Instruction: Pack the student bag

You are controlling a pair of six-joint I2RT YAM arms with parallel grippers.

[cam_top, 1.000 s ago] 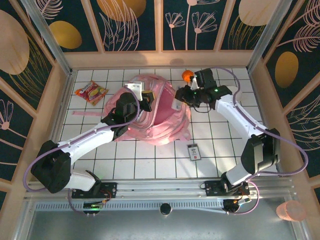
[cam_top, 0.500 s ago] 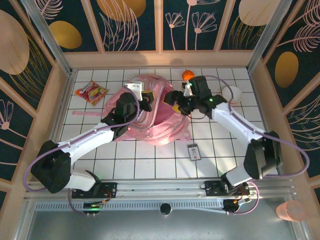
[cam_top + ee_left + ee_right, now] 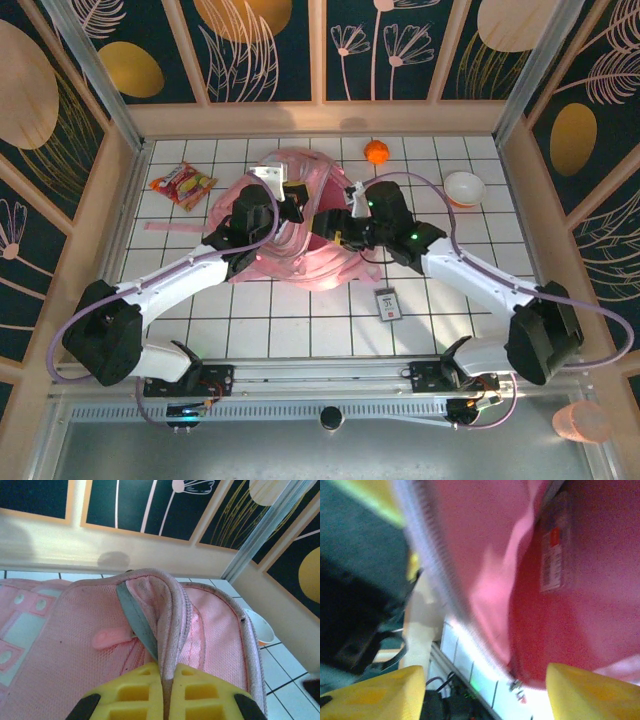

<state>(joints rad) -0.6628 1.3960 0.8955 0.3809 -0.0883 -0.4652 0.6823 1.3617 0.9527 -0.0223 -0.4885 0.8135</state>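
Top view, nearest the arm bases: white gridded worktop (image 3: 300, 330), and on it a small dark card with a white label (image 3: 387, 303), lying flat and apart from everything else. Mid-worktop: the student bag (image 3: 320, 262), pink, slumped in a heap, mouth gaping upward, with both arms reaching in over it from either side. Left pincer (image 3: 293, 203) sits at the bag's left upper rim. From the left wrist, the left pincer (image 3: 164, 672) is clenched on the rim of the student bag (image 3: 65, 645): yellow fingers (image 3: 132, 695) pressed together, with the zip-edged fabric and a grey binding strip pinched between them and the rim held up as a ridge. Pink mesh lining shows on both sides of it. Right pincer (image 3: 335, 228) hovers at the bag's right side, over the opening. From the right wrist, the right pincer (image 3: 482, 672) is released, its yellow fingers (image 3: 592, 692) standing wide apart with nothing between them. The student bag (image 3: 580, 580) is blurred just beyond, with a clear plastic item, labelled red and white, on the dark pink inside. Farther back, left: a red and orange snack packet (image 3: 182, 184), flat, near the bag but apart from it. Back right: a white bowl (image 3: 464, 187), upright. Farthest, by the back wall: a small orange ball (image 3: 376, 151).
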